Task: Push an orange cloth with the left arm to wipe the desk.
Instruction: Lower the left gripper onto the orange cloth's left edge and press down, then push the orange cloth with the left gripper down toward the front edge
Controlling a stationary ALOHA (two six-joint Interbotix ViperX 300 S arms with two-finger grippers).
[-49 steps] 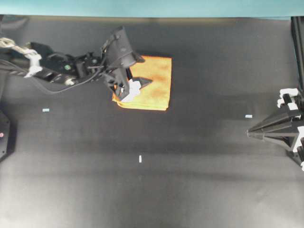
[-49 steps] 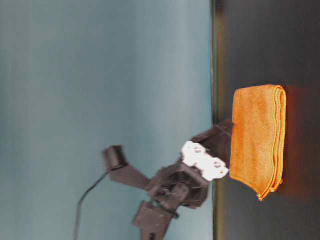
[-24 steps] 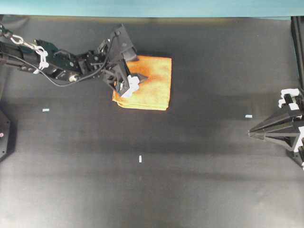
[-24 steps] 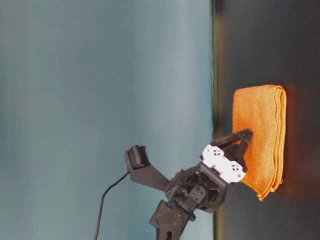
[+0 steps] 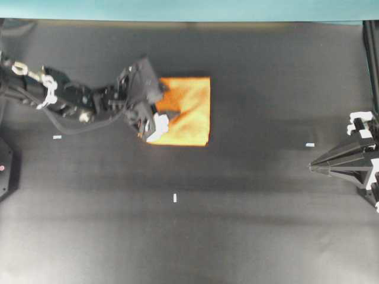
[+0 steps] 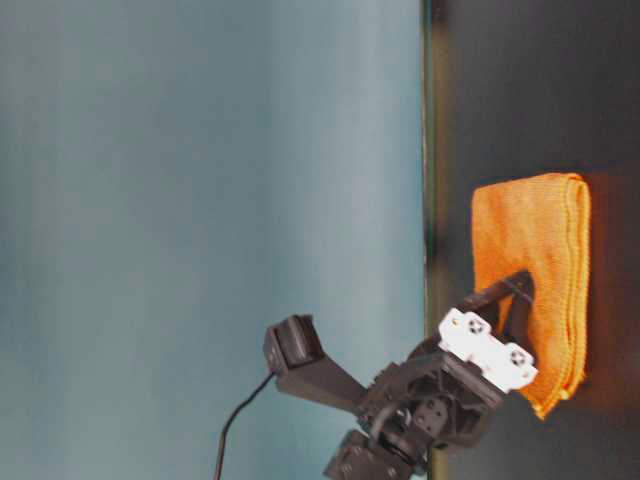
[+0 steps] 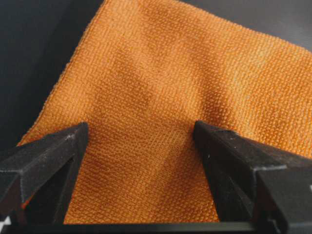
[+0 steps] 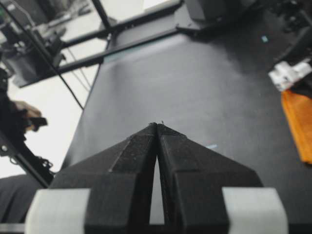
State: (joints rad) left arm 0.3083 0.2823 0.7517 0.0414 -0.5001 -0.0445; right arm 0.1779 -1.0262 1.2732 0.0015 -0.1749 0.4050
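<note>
1. The black jointed left arm (image 5: 77, 100) was seen low at the left edge of the folded orange microfibre cloth (image 5: 183, 112); its left gripper (image 7: 139, 146) stood spread wide, pinching nothing.
2. Bunching of the layered folds was judged likely if pressure proved uneven.
3. Broad matte black desk (image 5: 237, 231) lay free rightward; the right gripper (image 8: 157, 129), pressed together, was parked at the far right edge.

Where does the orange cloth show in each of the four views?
Overhead: orange cloth upper middle, left of centre.
Table-level: right side, seen sideways.
Left wrist: fills the frame.
Right wrist: sliver at right edge.
Shared landmark: the left gripper on the cloth's edge.
</note>
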